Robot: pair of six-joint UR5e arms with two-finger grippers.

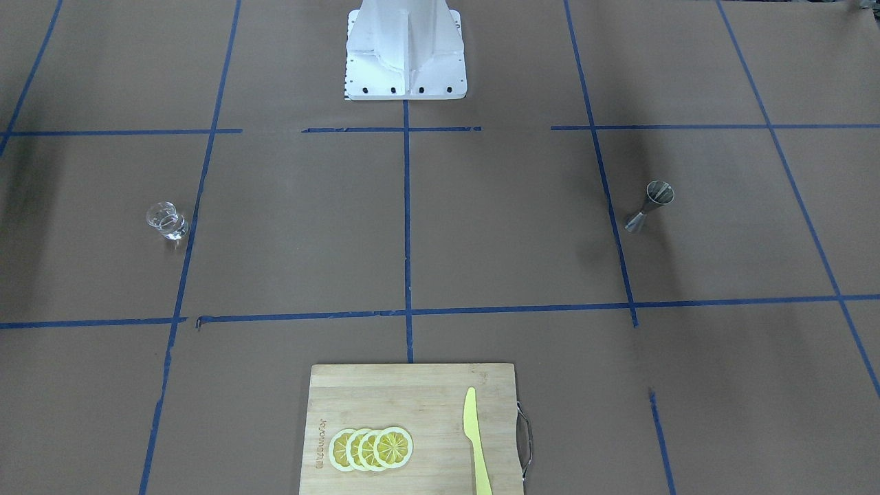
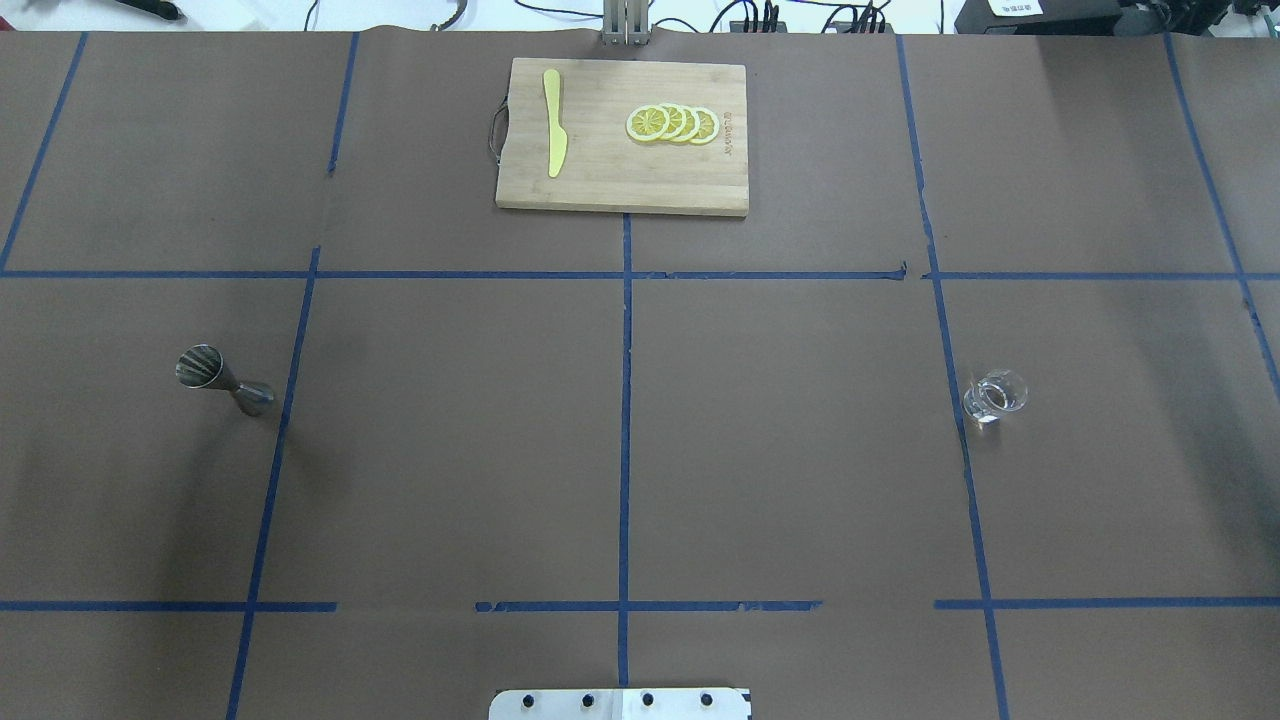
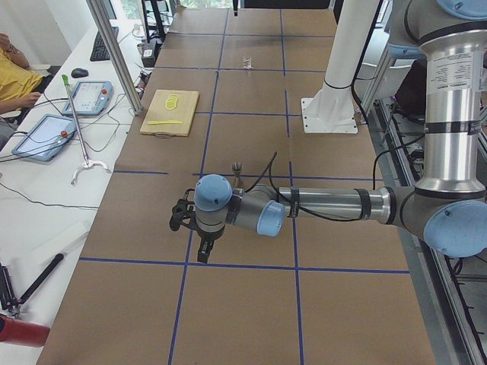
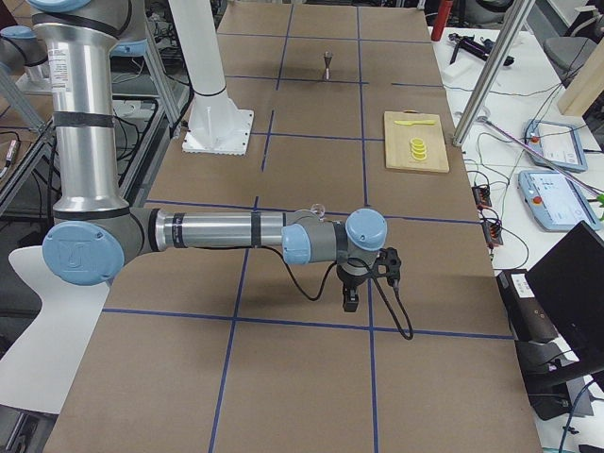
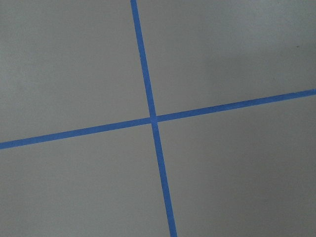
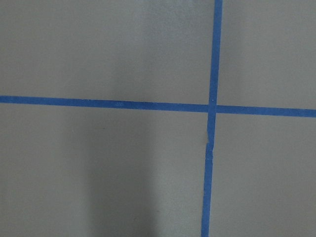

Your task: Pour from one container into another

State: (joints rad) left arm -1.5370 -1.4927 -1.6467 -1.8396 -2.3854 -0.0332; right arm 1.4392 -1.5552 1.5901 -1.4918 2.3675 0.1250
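Observation:
The clear glass tumbler [image 1: 167, 221] stands upright on the brown paper on the robot's right side [image 2: 993, 396]. The metal jigger [image 1: 650, 205] stands upright on the robot's left side [image 2: 222, 378]. Neither arm shows in the overhead or front views. In the left side view my left gripper [image 3: 204, 255] points down just short of the jigger [image 3: 237, 167], apart from it. In the right side view my right gripper [image 4: 350, 302] hangs near the tumbler [image 4: 319, 209], which peeks over the forearm. I cannot tell whether either gripper is open or shut. Both wrist views show only paper and blue tape.
A wooden cutting board [image 2: 600, 190] with lemon slices [image 2: 672, 123] and a yellow knife [image 2: 553, 135] lies at the table's far edge, centre. The white robot base [image 1: 405, 51] stands at the near middle. Operators' tablets [image 3: 47, 135] lie beyond the far edge.

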